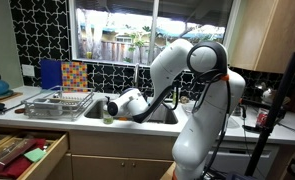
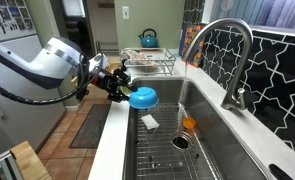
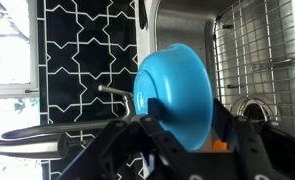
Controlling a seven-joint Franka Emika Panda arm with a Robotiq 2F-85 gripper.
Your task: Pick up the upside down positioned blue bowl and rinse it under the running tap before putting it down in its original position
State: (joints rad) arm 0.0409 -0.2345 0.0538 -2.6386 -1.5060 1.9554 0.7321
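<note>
Over the sink [image 2: 215, 128], jaws clamp the blue bowl [image 2: 143, 97] (bright, round, shallow).

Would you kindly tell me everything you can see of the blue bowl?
The blue bowl is small, round and shallow, bright blue with a glossy, plastic look. The gripper holds it by one edge, in the air above the sink, near the counter-side wall. In an exterior view it looks dome-up; in the wrist view it fills the centre, its rim outlined. Only the gripper touches it, and it is well short of the tap.
</note>
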